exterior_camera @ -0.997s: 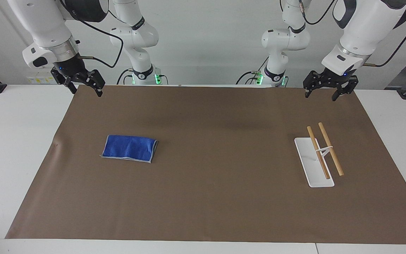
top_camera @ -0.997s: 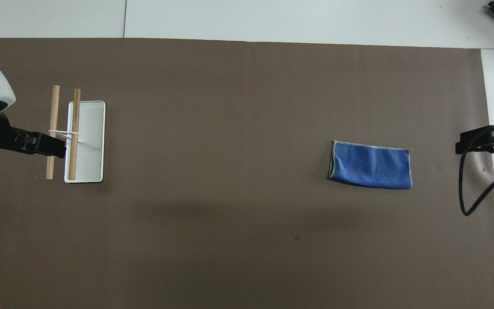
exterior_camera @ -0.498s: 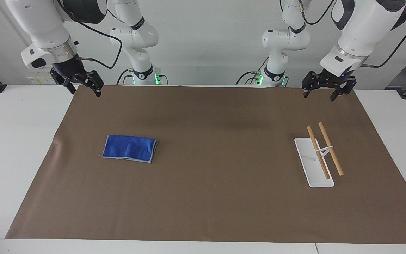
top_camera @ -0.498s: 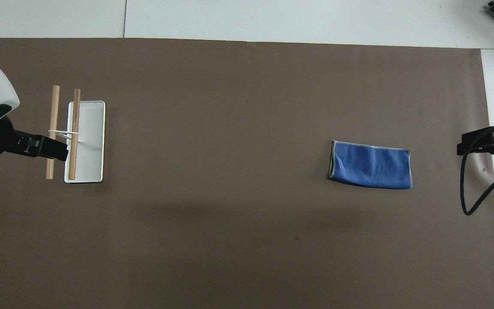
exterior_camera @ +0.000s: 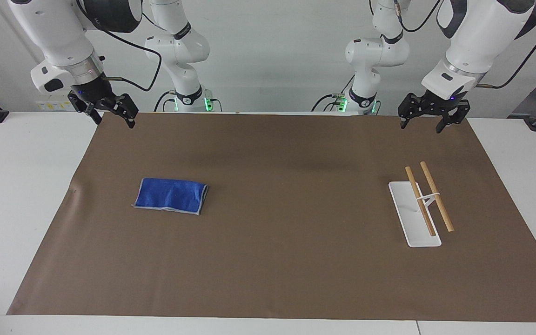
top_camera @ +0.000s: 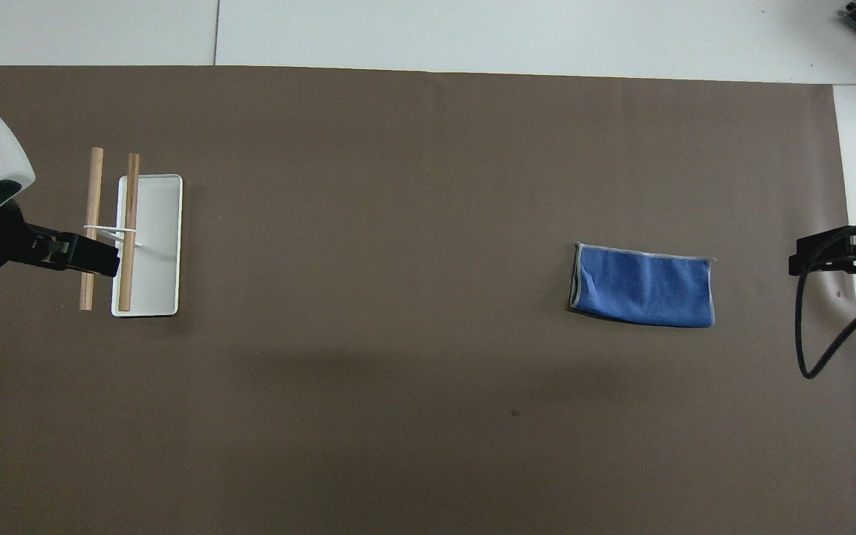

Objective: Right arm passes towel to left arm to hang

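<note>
The towel (exterior_camera: 170, 196) (top_camera: 644, 285), a folded royal-blue cloth with pale grey edging, lies flat on the brown mat toward the right arm's end of the table. My right gripper (exterior_camera: 113, 119) (top_camera: 829, 256) hangs open in the air over the mat's side edge at the right arm's end, well apart from the towel, with nothing in it. My left gripper (exterior_camera: 421, 125) (top_camera: 93, 257) is open too and holds nothing. It hangs near the mat's other side edge, and in the overhead view it covers part of the rack.
A towel rack (exterior_camera: 420, 211) (top_camera: 147, 245) stands toward the left arm's end: a white base with two wooden bars on a white bracket. The brown mat (exterior_camera: 268, 270) covers most of the white table (exterior_camera: 21, 186). A black cable (top_camera: 807, 342) loops down from the right wrist.
Both grippers have barely moved near the side edges of the mat. The towel and the rack have not moved.
</note>
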### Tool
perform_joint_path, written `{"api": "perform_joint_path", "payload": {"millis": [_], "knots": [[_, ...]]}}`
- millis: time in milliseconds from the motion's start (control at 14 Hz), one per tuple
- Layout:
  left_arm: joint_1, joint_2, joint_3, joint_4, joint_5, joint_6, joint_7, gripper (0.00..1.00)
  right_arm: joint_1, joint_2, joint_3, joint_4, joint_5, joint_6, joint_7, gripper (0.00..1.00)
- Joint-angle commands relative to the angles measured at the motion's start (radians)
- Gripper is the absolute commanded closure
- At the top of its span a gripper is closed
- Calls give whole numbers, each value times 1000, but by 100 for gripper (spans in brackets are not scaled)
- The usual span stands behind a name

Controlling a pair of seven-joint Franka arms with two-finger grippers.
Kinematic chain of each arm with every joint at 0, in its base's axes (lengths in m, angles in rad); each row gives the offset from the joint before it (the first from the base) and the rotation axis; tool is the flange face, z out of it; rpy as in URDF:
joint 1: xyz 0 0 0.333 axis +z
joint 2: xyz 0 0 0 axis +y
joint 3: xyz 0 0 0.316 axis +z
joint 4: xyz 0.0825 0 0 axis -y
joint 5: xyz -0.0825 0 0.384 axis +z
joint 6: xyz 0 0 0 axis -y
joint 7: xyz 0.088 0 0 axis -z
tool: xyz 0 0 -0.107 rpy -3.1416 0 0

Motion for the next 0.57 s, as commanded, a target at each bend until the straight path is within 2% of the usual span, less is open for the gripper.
{"api": "perform_joint_path", "payload": {"millis": [0, 498], "knots": [[-9, -27, 3, -35, 9, 31, -11, 0, -11, -29, 0, -39, 7, 40, -25, 0], [-9, -26, 3, -39, 3, 74, -28, 0, -5, -30, 2, -51, 7, 63, -16, 0]]}}
